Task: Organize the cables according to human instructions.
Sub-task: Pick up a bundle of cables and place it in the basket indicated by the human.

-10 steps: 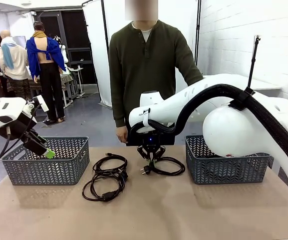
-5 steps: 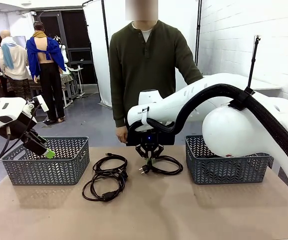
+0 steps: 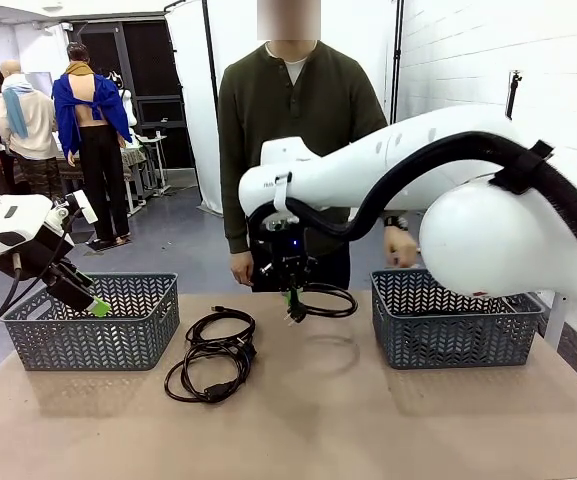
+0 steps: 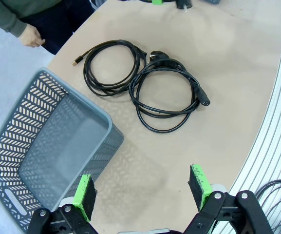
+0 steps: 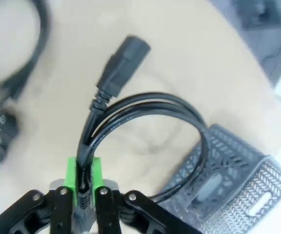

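A brown tabletop (image 3: 368, 430) is seen in a room with a white brick wall (image 3: 488, 70). A grey left basket (image 3: 88, 340) and a grey right basket (image 3: 448, 335) are set towards its sides, and a person (image 3: 288, 130) is seen standing at the far edge. Two coiled cables (image 3: 213, 355) are laid overlapping just beside the left basket.

In the left wrist view the left gripper (image 4: 142, 187) is shown with its fingers spread wide and nothing between them, above the edge of the left basket — the plug ends of the two coils are made out there.

In the right wrist view the right gripper (image 5: 84, 178) is seen clamped on a third cable (image 5: 145, 105), whose connector (image 5: 125, 58) is pointed away from it.

A second ago that coil was lying on the tabletop. Now it is held clear of it between the baskets, and the right arm is raised.
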Available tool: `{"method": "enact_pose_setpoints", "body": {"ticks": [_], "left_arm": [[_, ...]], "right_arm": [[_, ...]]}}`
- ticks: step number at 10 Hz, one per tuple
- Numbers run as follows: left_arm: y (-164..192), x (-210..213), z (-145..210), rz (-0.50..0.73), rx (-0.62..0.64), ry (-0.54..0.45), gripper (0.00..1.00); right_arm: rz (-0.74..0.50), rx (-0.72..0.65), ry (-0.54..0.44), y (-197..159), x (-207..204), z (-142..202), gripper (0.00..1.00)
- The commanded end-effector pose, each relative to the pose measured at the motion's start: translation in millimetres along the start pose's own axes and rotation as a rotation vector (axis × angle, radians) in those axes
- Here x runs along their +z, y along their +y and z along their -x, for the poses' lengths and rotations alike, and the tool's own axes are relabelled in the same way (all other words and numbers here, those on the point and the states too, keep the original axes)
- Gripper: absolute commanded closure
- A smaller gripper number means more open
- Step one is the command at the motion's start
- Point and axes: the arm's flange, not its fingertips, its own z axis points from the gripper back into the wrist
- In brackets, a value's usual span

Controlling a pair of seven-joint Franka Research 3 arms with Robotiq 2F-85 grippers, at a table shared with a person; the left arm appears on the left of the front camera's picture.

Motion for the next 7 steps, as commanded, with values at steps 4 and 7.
{"method": "enact_pose_setpoints", "body": {"ticks": [4, 7], "left_arm": [[2, 0, 2, 0.006, -0.001, 0.0, 0.0], [2, 0, 2, 0.006, -0.001, 0.0, 0.0]], "right_arm": [[0.015, 0.614, 0.067, -17, 71, 25, 1.0], [-0.035, 0.781, 0.036, -24, 74, 43, 1.0]]}}
